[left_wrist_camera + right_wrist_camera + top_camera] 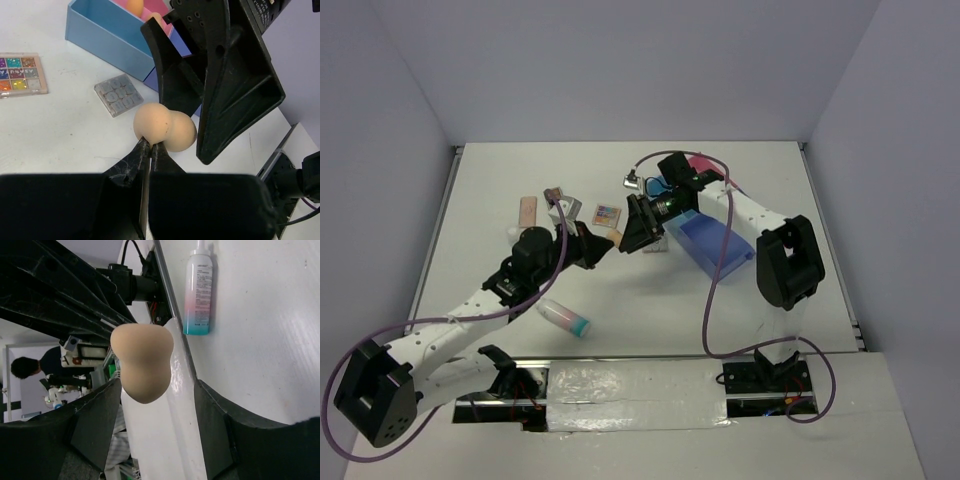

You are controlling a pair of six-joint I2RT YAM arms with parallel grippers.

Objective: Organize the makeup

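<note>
My left gripper (150, 146) is shut on the edge of a tan egg-shaped sponge (165, 127) and holds it above the table. My right gripper (156, 390) is open, with its fingers on either side of that sponge (142, 362), not touching it. In the top view the two grippers (603, 243) (638, 230) meet at the table's middle with the sponge (617, 236) between them. A grey palette (119, 94) and a multicoloured palette (20, 74) lie on the table. The pinkish teal-capped tube (565, 317) lies near the left arm.
The pink-and-blue compartmented tray (712, 245) sits right of centre, under the right arm; two sponges (134, 6) lie in it. A peach palette (527, 210) and a brown palette (555, 195) lie at the back left. The tube also shows in the right wrist view (199, 290).
</note>
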